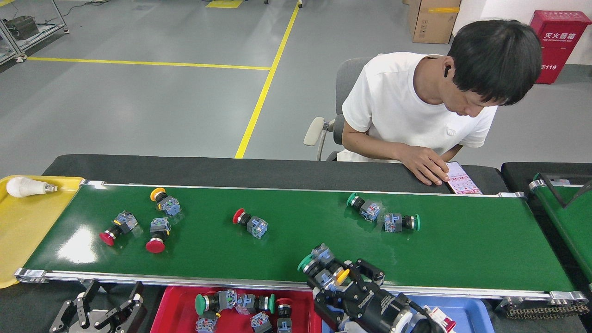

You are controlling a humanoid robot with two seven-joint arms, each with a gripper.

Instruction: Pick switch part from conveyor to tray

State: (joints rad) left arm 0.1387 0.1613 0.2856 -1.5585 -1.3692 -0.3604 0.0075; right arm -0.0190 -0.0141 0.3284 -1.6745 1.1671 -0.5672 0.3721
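The conveyor (462, 249) carries several switch parts: a yellow-capped one (164, 201), red-capped ones (113, 229) (157, 236) (249, 225) and two green-capped ones (363, 207) (402, 222). My right gripper (334, 276) is over the belt's front rail, shut on a green-capped switch part (311, 262) with a yellow-capped one (341, 276) pressed beside it. The red tray (172, 300) below the rail holds several switch parts. My left gripper (113, 289) stands open and empty at the lower left, beside the red tray.
A person sits behind the belt with a hand (428, 167) on a phone (460, 184). A yellow tray (27, 226) with a light bulb (25, 186) is at the left end. A blue tray (469, 309) lies under my right arm. A second green belt (569, 217) is at the right.
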